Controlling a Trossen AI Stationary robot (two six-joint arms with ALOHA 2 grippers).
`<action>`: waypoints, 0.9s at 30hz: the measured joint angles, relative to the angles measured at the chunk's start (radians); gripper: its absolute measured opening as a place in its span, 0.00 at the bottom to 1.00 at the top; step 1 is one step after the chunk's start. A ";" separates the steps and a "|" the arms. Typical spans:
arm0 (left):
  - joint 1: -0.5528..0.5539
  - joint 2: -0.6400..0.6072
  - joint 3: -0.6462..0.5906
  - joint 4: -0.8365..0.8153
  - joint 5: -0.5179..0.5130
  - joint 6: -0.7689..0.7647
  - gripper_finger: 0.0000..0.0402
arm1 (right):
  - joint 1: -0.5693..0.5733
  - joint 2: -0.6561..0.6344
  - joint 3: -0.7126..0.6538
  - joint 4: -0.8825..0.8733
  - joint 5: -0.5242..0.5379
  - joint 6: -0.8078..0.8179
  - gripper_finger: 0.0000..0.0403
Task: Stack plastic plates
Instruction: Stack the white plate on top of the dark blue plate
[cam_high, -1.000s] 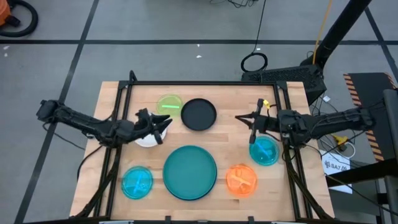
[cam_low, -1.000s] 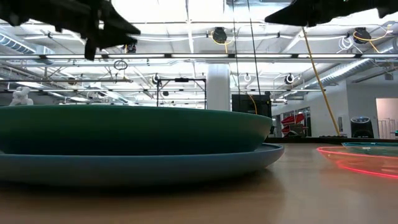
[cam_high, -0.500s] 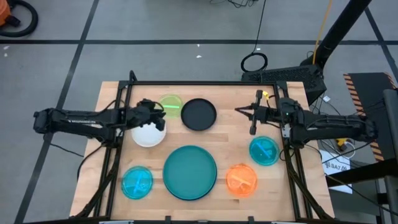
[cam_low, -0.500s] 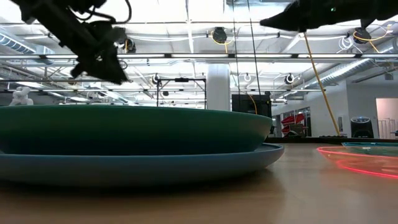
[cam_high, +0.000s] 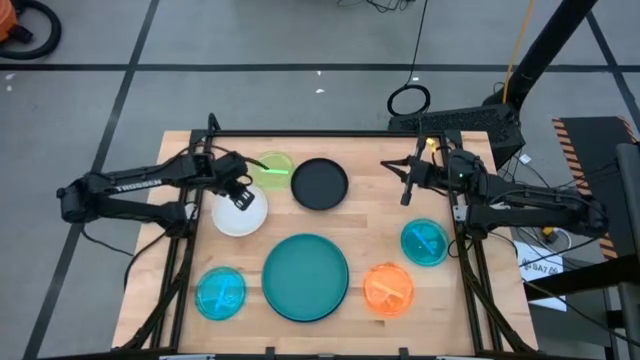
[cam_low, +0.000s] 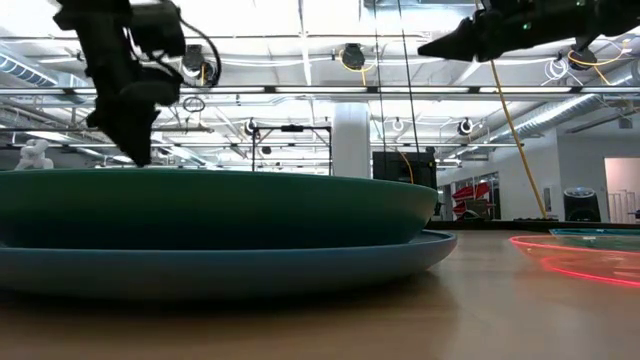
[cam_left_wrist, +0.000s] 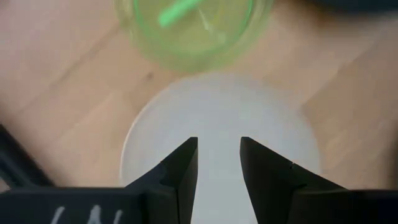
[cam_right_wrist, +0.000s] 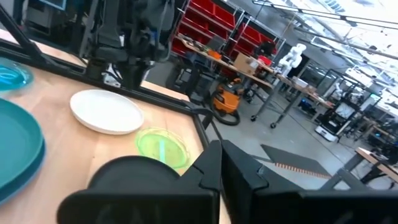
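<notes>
My left gripper (cam_high: 238, 191) is open and points down over the white plate (cam_high: 238, 214); its fingers stand above the plate's middle (cam_left_wrist: 219, 118) and touch nothing that I can see. It also shows in the low view (cam_low: 133, 150). The small green plate (cam_high: 273, 168) and the black plate (cam_high: 320, 184) lie just beyond, flat on the table. The large teal plate (cam_high: 305, 272) rests in a blue plate (cam_low: 300, 262). My right gripper (cam_high: 400, 183) is shut, in the air to the right of the black plate.
A small cyan plate (cam_high: 220, 293) lies near left, an orange one (cam_high: 388, 288) near right and a teal one (cam_high: 425, 242) to the right. A black frame (cam_high: 330, 133) runs along the far edge and down both sides. There is bare wood between the black plate and my right gripper.
My left arm has swung toward the far edge, and its gripper has tipped from level to pointing down and come down over the white plate. My right gripper has gone a little toward the far edge. No plate has moved.
</notes>
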 joint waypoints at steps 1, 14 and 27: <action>0.010 0.016 0.000 -0.007 0.023 0.054 0.32 | -0.006 0.000 0.000 0.000 0.000 -0.007 0.01; 0.077 0.074 0.000 -0.035 0.119 0.501 0.32 | -0.097 0.000 0.000 -0.023 -0.079 -0.020 0.01; 0.290 0.078 -0.001 -0.006 0.116 0.712 0.32 | -0.146 0.000 0.000 -0.019 -0.079 -0.020 0.01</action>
